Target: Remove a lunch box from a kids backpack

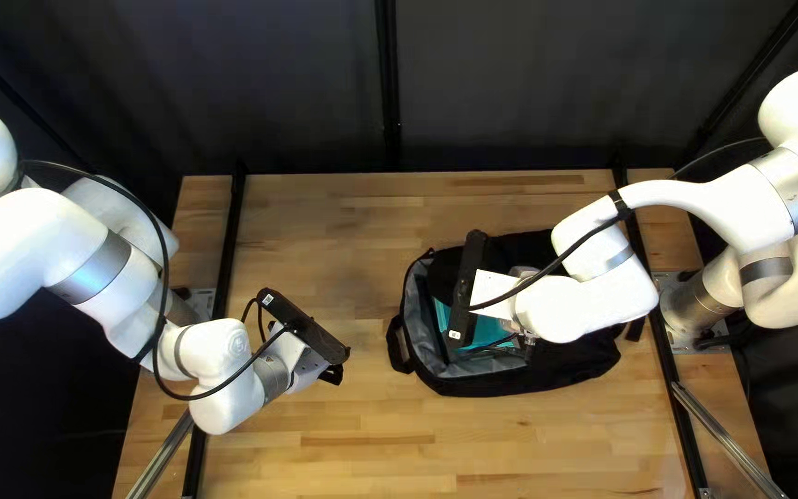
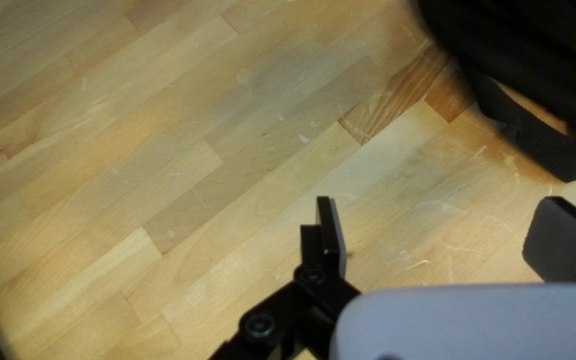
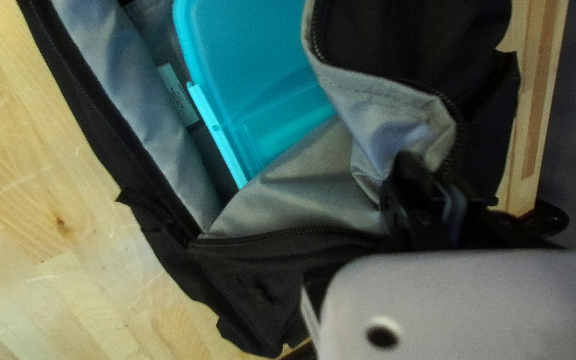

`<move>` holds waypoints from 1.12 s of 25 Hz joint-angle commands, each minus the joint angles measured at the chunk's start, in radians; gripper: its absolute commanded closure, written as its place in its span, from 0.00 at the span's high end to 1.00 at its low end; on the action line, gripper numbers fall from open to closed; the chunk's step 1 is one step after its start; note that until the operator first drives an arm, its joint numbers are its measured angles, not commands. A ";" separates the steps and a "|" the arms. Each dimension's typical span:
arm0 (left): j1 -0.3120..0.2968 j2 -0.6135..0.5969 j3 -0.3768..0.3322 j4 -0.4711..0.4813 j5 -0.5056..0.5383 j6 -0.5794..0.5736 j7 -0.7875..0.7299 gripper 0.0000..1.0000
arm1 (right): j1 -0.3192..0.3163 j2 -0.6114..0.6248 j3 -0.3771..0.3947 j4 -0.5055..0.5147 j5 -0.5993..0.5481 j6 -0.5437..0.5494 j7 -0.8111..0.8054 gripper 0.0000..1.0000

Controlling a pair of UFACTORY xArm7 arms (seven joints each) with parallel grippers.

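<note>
Backpack [image 1: 565, 370], one, single lunch box [image 3: 255, 80] inside, left gripper [image 1: 332, 374] tilted left of it, spread, right gripper [image 1: 526, 342] angled over it, grip unclear

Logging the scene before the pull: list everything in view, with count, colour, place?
Lunch box: 1, turquoise, inside open backpack
Backpack: 1, black, grey lining, on table
Strap: 1 seen, black, backpack's left side, top left view
Label: 1, white, on lining
Table: 1, light wood, under backpack
Curtain: dark, behind table
Table strips: 2, black, toward table sides
Metal rails: 2, silver, table's near corners
Arms: 2, white, table's left and right
Cables: several, black, along arms
Left gripper: 1, black, open, above table
Right gripper: 1, black, at backpack opening's edge
</note>
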 commanded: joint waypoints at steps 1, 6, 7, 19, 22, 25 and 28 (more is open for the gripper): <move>0.000 0.000 0.000 0.000 0.000 0.000 0.000 1.00 | 0.001 -0.076 0.005 -0.044 0.012 0.032 0.078 0.00; 0.000 0.000 0.000 0.000 0.000 0.000 0.000 1.00 | -0.011 -0.082 0.012 -0.031 0.012 0.111 0.213 0.00; 0.000 0.000 0.000 0.000 0.000 0.000 0.000 1.00 | -0.011 -0.075 0.014 -0.028 0.010 0.119 0.232 0.00; 0.000 0.000 0.000 0.000 0.000 0.000 0.000 1.00 | 0.012 0.059 0.048 0.014 0.023 0.245 0.502 0.00; 0.000 0.000 0.000 0.000 0.000 0.000 0.000 1.00 | 0.011 0.078 0.046 0.015 0.021 0.248 0.525 0.00; 0.000 0.000 0.000 0.000 0.000 0.000 0.000 1.00 | 0.007 0.094 0.041 0.025 0.016 0.246 0.534 0.00; 0.000 0.000 0.000 0.000 0.000 0.000 0.000 1.00 | 0.007 0.100 0.041 0.058 0.009 0.260 0.530 0.00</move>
